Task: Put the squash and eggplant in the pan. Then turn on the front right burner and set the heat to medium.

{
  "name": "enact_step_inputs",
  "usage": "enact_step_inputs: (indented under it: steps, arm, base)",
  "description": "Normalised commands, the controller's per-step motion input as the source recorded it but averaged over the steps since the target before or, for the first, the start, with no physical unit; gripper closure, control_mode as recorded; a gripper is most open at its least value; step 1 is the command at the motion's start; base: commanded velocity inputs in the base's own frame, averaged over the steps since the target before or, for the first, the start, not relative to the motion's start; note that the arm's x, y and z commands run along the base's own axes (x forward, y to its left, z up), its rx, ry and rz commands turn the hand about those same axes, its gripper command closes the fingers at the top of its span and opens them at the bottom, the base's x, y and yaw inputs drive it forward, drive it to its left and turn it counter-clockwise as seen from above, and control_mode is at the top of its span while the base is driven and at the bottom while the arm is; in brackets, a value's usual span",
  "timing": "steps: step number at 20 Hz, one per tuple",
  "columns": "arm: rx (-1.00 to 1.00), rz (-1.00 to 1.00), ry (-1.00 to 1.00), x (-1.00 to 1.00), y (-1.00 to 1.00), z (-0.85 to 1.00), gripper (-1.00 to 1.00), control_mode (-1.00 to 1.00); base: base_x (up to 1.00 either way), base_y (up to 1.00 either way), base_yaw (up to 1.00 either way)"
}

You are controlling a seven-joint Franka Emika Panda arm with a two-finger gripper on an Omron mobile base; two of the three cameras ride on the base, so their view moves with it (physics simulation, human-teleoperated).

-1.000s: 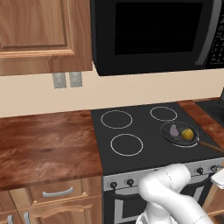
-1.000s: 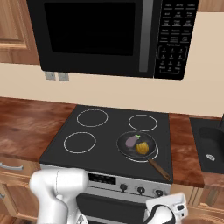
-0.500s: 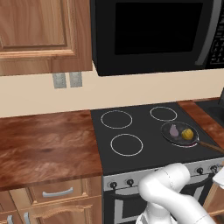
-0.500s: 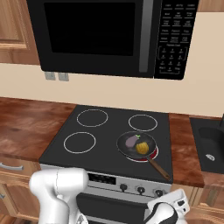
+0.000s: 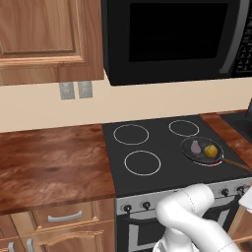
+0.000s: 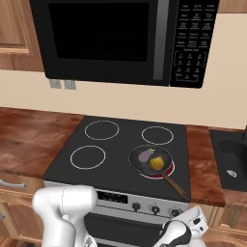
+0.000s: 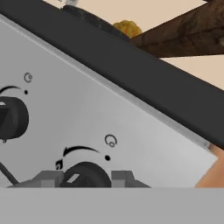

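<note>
Grey finger tips of the gripper [image 7: 85,178] sit on either side of a round black stove knob [image 7: 85,176] at the bottom of the hand view, pressed in against it, so the pincer is pinching that knob. A curved arrow and a small ring symbol are printed on the light grey control panel [image 7: 131,109] just above the knob. A 2nd black knob [image 7: 13,118] stands on the same panel toward the left edge of that view. Above the panel runs the black edge of the cooktop [image 7: 144,74], and past it a bit of the yellow squash [image 7: 127,27] peeps over.

From the right base view, the gripper [image 6: 193,226] hangs low before the stove front, near the rightmost of the knobs on the panel. The pan [image 6: 150,160], dark grey with a thin brown handle pointing toward the front right, rests on the front right burner [image 6: 166,171], where a red glow shows under its right rim. Inside the pan lie the purple eggplant [image 6: 144,155], to the left, and the squash to its right, just beside each other. The other 3 burner rings on the black glass are bare white outlines.

In the left base view the pan [image 5: 202,150] holds the eggplant [image 5: 196,146] and the squash [image 5: 210,151]. A black microwave [image 6: 120,41] hangs above the stove, with brown wooden counter [image 5: 54,165] on its left.
</note>
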Motion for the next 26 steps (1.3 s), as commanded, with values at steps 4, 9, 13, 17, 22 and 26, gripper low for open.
enact_step_inputs:
  steps: [4,9,13,17,22,26]
  arm:
    - [-0.41,0.20,0.00,0.49,0.16,-0.23,1.00,-1.00]
    - [-0.41,0.27,0.00,0.43,0.01,-0.15,1.00,-1.00]
    - [-0.43,0.30,-0.06,0.35,0.01,-0.19,1.00,-1.00]
    - [-0.47,0.30,-0.09,0.33,0.05,-0.30,1.00,-1.00]
    - [-0.45,0.32,-0.01,0.40,0.00,-0.40,1.00,-1.00]
    - [-0.43,0.32,0.00,0.44,0.00,-0.51,1.00,-1.00]
  base:
    - [0.00,0.00,0.00]
    - [0.00,0.00,0.00]
    - [0.00,0.00,0.00]
    - [0.00,0.00,0.00]
    - [0.00,0.00,0.00]
    - [0.00,0.00,0.00]
